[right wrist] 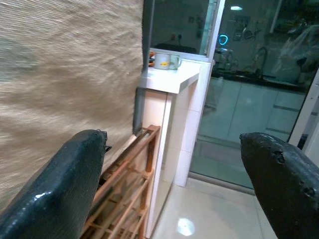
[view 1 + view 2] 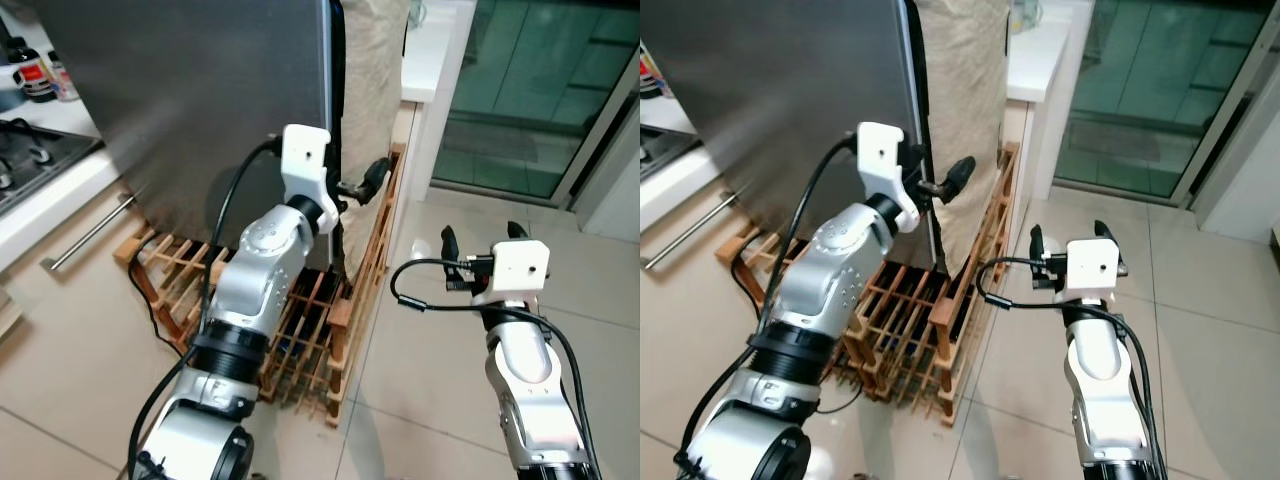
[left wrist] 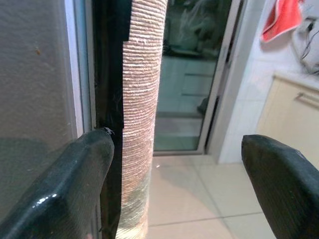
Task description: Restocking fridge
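Door-opening step: left gripper (image 2: pixel 358 190), fingers spread, one finger at the free edge of the closed fridge door (image 2: pixel 200 110) above the wooden rack (image 2: pixel 300 330); right gripper (image 2: pixel 480 240) spread, idle; next, hook and pull

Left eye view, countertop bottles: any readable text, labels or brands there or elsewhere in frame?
No text can be read anywhere.
Dark bottle with a red-and-white label on the white countertop: print too small and blurred.
Pale mug with a yellow mark on the white ledge: mark blurred, no letters legible.
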### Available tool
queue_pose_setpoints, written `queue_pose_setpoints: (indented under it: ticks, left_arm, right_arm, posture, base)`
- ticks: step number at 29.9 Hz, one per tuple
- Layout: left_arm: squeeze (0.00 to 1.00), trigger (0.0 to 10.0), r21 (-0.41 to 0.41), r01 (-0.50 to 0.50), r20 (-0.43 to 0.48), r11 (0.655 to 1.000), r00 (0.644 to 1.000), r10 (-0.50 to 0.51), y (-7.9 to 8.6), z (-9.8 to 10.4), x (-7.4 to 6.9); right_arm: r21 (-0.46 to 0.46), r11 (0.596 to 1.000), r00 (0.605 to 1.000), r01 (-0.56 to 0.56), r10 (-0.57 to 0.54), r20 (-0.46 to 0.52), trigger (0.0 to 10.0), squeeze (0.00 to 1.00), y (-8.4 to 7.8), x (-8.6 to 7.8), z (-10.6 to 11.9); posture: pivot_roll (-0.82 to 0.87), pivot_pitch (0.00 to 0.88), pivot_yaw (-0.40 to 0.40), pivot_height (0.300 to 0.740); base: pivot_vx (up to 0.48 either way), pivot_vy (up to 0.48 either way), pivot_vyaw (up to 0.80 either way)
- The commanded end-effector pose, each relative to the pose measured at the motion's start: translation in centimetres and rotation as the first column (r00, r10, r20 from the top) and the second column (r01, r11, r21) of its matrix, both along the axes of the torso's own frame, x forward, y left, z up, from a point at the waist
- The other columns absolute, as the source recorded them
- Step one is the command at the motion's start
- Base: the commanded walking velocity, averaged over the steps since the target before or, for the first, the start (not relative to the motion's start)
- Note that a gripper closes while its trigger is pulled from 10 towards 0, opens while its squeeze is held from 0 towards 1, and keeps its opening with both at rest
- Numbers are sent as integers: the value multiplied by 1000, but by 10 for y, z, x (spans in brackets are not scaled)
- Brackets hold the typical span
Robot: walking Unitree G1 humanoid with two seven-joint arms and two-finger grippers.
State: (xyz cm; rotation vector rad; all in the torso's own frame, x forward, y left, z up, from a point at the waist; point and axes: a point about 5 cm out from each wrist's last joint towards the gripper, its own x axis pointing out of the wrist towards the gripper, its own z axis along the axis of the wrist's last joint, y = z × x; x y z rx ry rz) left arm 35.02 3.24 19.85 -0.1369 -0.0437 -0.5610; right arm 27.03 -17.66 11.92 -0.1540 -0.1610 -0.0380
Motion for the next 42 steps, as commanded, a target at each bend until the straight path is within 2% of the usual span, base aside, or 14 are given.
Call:
queue_pose_setpoints:
  ticks: [1, 6, 11, 12, 14, 15, 16, 17, 20, 23, 26, 28, 37, 42]
  left_arm:
    - [0, 10000, 41, 41, -40, 998, 998, -39, -14, -7, -2]
    - [0, 10000, -63, -96, -158, 993, 984, 85, 2, -13, 9]
    - [0, 10000, -99, -91, -128, 991, 989, 78, 14, -7, 8]
    - [0, 10000, -126, -72, -77, 989, 995, 63, 26, 0, 4]
    - [0, 10000, -132, -60, -45, 989, 997, 55, 31, 3, 1]
    - [0, 10000, -128, -52, 14, 990, 998, 55, 44, 8, -6]
    - [0, 10000, -123, -53, 37, 991, 998, 58, 50, 10, -9]
    - [0, 10000, -122, -76, 51, 990, 995, 83, 64, 7, -16]
    - [0, 10000, -127, -198, 23, 972, 979, 202, 97, -7, -31]
    - [0, 10000, -144, -295, -38, 945, 955, 293, 108, -21, -36]
    - [0, 10000, -168, -318, -50, 933, 948, 314, 109, -19, -36]
    - [0, 10000, -161, -283, -20, 946, 959, 283, 106, -10, -35]
    - [0, 10000, -163, -258, -10, 952, 966, 260, 114, -5, -43]
    - [0, 10000, -172, -233, -16, 957, 972, 234, 104, -6, -42]
  right_arm:
    - [-3, 1000, 1000, 6, -6, 25, 10000, 0, 1, -2, 4]
    - [3, 999, 999, 32, -32, 29, 10000, 0, 0, -3, 4]
    - [2, 999, 999, 34, -34, 36, 10000, 0, 1, -4, 6]
    - [4, 1000, 998, 29, -29, 49, 10000, 0, 2, -4, 10]
    - [4, 1000, 998, 25, -25, 57, 10000, 0, 3, -5, 12]
    - [4, 1000, 997, 16, -16, 75, 10000, 0, 5, -6, 18]
    - [3, 1000, 996, 11, -11, 84, 10000, 0, 6, -7, 21]
    - [0, 1000, 995, 3, -3, 100, 10000, 0, 8, -10, 25]
    - [-6, 1000, 994, -14, 14, 113, 10000, 0, 11, -17, 28]
    - [0, 1000, 996, -9, 9, 89, 10000, 0, 12, -16, 20]
    - [10, 1000, 996, -3, 2, 86, 10000, 0, 12, -14, 20]
    - [9, 1000, 996, -5, 4, 85, 10000, 0, 12, -11, 22]
    - [-15, 1000, 997, -1, 2, 77, 10000, 0, 6, -12, 20]
    - [-17, 1000, 998, -9, 10, 67, 10000, 0, 8, -12, 17]
  posture:
    - [-129, 0, 105, 740]
    - [-152, 0, 122, 740]
    - [-160, 0, 120, 740]
    - [-156, 0, 118, 740]
    - [-156, 0, 118, 740]
    - [-152, 0, 117, 740]
    - [-152, 0, 117, 740]
    - [-147, 0, 114, 740]
    - [-137, 0, 110, 740]
    - [-138, 0, 116, 740]
    - [-134, 0, 113, 740]
    - [-131, 0, 108, 740]
    - [-134, 0, 107, 740]
    - [-134, 0, 101, 740]
  base:
    - [0, 0, 0]
    - [0, 0, 0]
    - [0, 0, 0]
    - [0, 0, 0]
    - [0, 0, 0]
    - [0, 0, 0]
    - [0, 0, 0]
    - [0, 0, 0]
    - [0, 0, 0]
    - [0, 0, 0]
    - [0, 0, 0]
    - [0, 0, 0]
    - [0, 0, 0]
    - [0, 0, 0]
